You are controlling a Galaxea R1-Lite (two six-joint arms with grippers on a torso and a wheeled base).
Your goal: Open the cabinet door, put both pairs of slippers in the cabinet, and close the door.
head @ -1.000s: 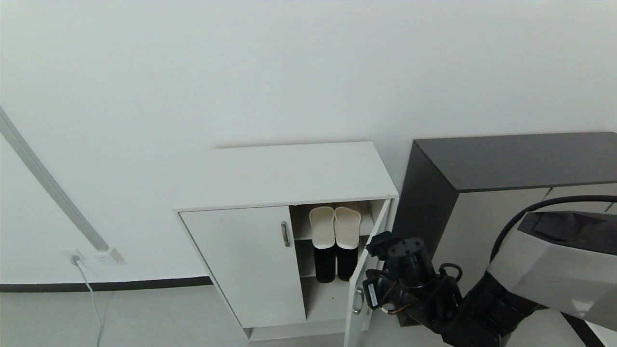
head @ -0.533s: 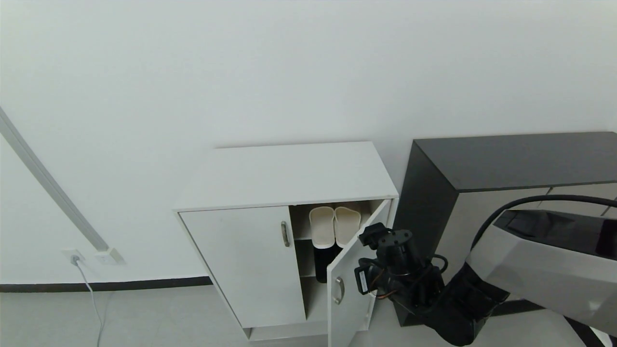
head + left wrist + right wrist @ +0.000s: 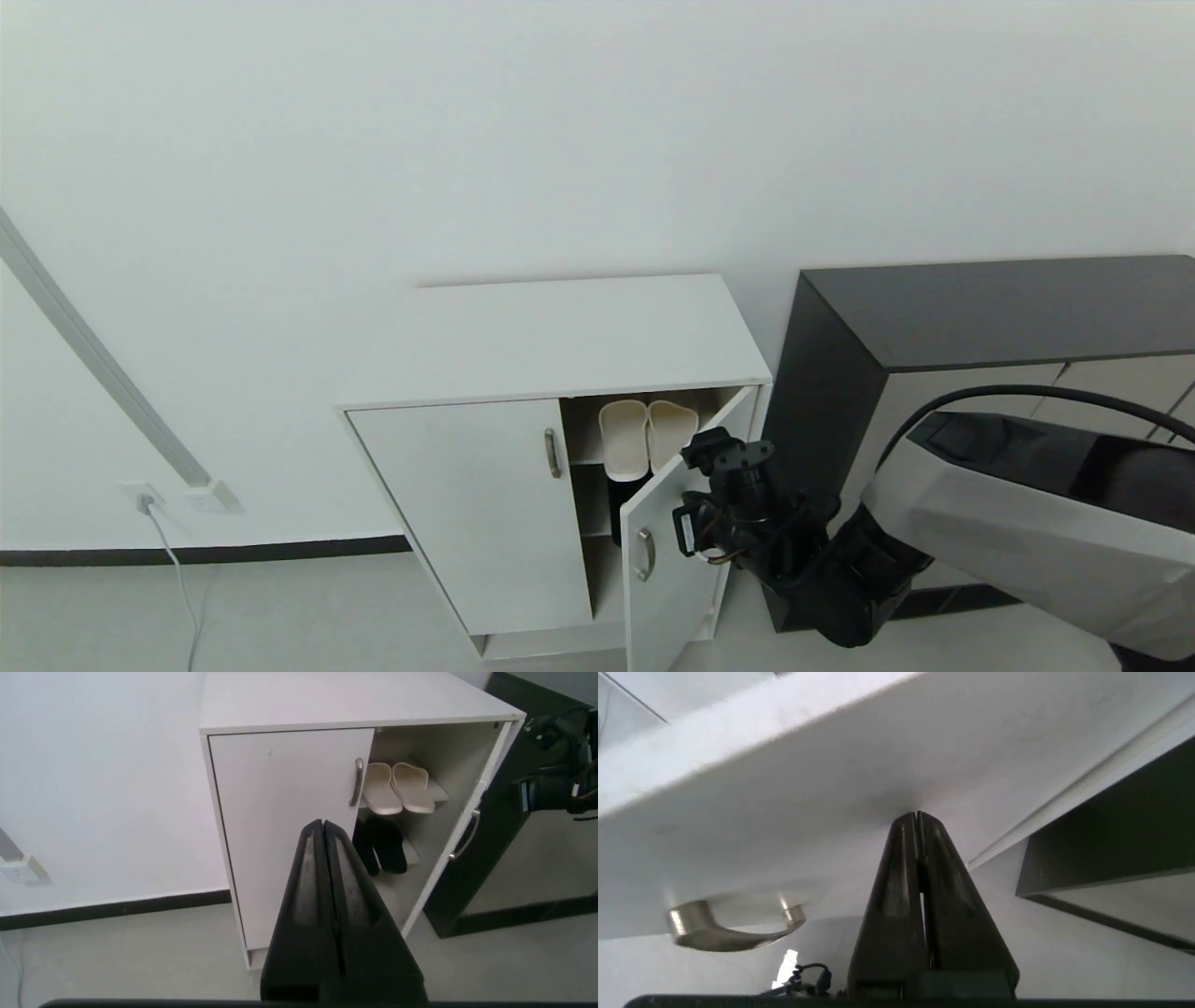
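White laminate cabinet door [image 3: 658, 607], the right-hand one, stands half swung. Cream foam slippers [image 3: 647, 434] and black slippers [image 3: 381, 845] sit on the shelves behind it. It looks stiff, light and free on its hinges, so I'd push the outer face near the curved metal handle [image 3: 643, 554]. The right gripper [image 3: 918, 821] rests against it, jaws closed on nothing. The left gripper [image 3: 322, 826], likewise closed and empty, is well apart.

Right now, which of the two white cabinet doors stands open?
The right white wooden door, angled outward with the right claw against it; the left door sits flush.

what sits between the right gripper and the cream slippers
The half-open right door, seen in head view: right gripper at its outer face, cream slippers inside.
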